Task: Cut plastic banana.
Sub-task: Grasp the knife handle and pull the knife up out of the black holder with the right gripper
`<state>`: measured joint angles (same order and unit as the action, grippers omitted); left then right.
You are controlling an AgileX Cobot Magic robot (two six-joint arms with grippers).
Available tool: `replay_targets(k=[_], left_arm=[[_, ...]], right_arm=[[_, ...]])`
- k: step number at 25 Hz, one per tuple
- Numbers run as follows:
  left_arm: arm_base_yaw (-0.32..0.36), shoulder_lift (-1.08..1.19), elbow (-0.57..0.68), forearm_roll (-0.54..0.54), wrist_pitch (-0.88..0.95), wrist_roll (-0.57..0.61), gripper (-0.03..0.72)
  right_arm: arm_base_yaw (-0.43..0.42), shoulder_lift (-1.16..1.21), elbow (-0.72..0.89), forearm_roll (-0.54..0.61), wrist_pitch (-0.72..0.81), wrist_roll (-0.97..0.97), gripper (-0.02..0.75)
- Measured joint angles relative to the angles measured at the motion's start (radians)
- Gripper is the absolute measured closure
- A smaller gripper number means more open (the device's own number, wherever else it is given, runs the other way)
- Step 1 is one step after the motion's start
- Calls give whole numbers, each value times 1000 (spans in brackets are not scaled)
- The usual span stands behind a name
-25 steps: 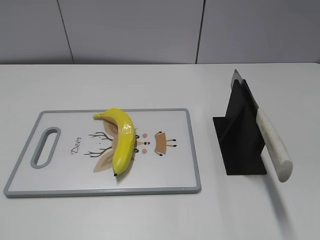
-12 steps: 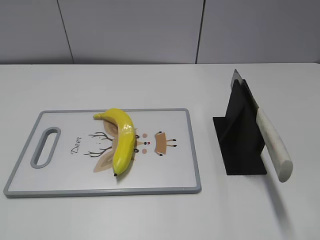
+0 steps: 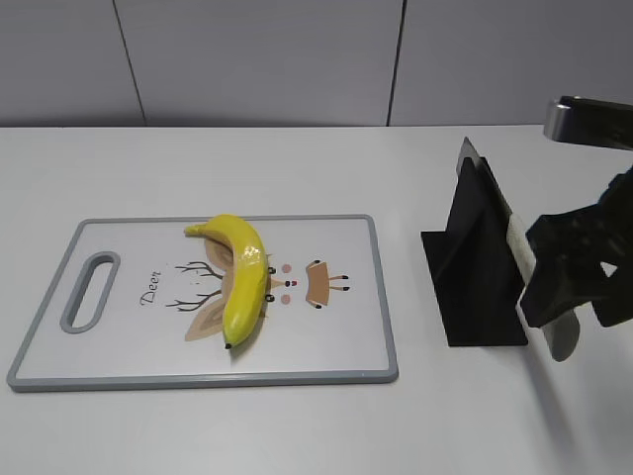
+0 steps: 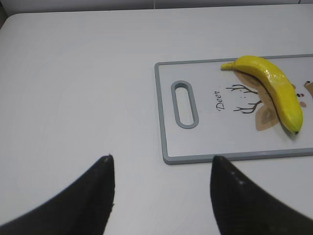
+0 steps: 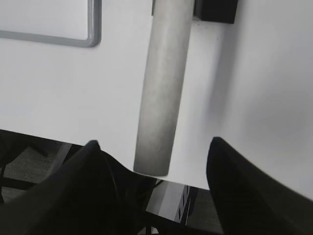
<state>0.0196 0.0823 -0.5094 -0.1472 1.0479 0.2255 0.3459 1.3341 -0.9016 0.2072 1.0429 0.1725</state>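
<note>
The plastic banana (image 3: 243, 278) lies glossy yellow on the grey-rimmed cutting board (image 3: 381, 297), near its middle. It also shows in the left wrist view (image 4: 274, 88). A knife stands in a black stand (image 3: 475, 267), its pale handle (image 3: 561, 341) slanting down towards the front. My right gripper (image 3: 566, 297) is open around the handle's lower part; in the right wrist view the handle (image 5: 164, 93) runs between the spread fingers of the gripper (image 5: 154, 143), with no contact visible. My left gripper (image 4: 160, 165) is open and empty over the table near the board's handle-hole corner; it is out of the exterior view.
The board (image 4: 166, 147) has a handle hole (image 4: 185, 104) at its left end and a deer drawing. The table's front edge (image 5: 58, 139) lies just below the right gripper, with floor beyond. A corner of the board (image 5: 93, 36) and the stand's base (image 5: 215, 10) show there too.
My right arm has come into the exterior view from the right and now brackets the knife handle. The banana, board and knife have not moved.
</note>
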Motion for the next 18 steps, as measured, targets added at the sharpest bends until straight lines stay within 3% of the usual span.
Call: replay_targets(k=[5, 11, 18], left_arm=[[0, 0, 0, 0, 0, 0, 103], [0, 0, 0, 0, 0, 0, 105], [0, 0, 0, 0, 0, 0, 120]], right_arm=[[0, 119, -51, -9, -29, 11, 240], [0, 223, -80, -52, -39, 32, 314], [1, 285, -81, -45, -57, 33, 491]])
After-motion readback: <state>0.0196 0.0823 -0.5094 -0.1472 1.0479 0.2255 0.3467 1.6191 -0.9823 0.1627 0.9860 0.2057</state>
